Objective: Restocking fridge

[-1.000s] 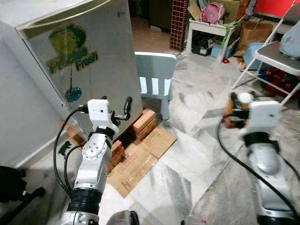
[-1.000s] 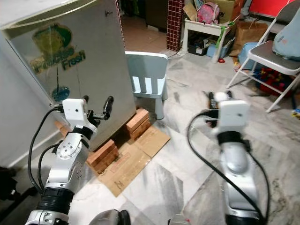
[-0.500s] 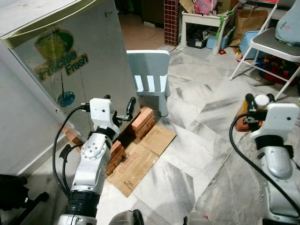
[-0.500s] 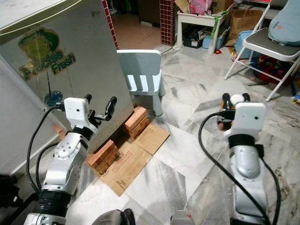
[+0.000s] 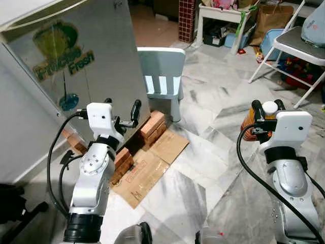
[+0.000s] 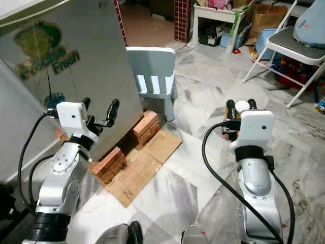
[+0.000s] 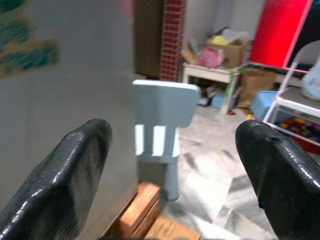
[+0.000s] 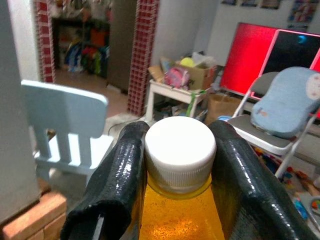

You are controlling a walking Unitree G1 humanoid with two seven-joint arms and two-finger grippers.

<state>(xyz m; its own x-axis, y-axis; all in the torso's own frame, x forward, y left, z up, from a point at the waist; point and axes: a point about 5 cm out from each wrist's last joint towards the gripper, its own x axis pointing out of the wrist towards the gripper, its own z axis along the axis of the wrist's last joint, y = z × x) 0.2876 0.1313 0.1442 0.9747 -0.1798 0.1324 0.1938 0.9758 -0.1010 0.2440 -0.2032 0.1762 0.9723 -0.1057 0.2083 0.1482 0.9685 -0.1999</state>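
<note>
Right hand (image 8: 177, 165) is clamped around the neck of an orange bottle (image 8: 177, 220) with a white cap (image 8: 180, 145) — held upright out at about 3 o'clock, above the marble floor (image 5: 203, 152). Left hand (image 5: 122, 114) is spread wide with nothing in it, raised at 10 o'clock just before the closed fridge (image 5: 76, 61) door. A pale blue child's chair (image 5: 162, 76) stands at 12 o'clock beside the fridge — bricks (image 5: 152, 127) and flattened cardboard (image 5: 152, 168) lie at its base.
</note>
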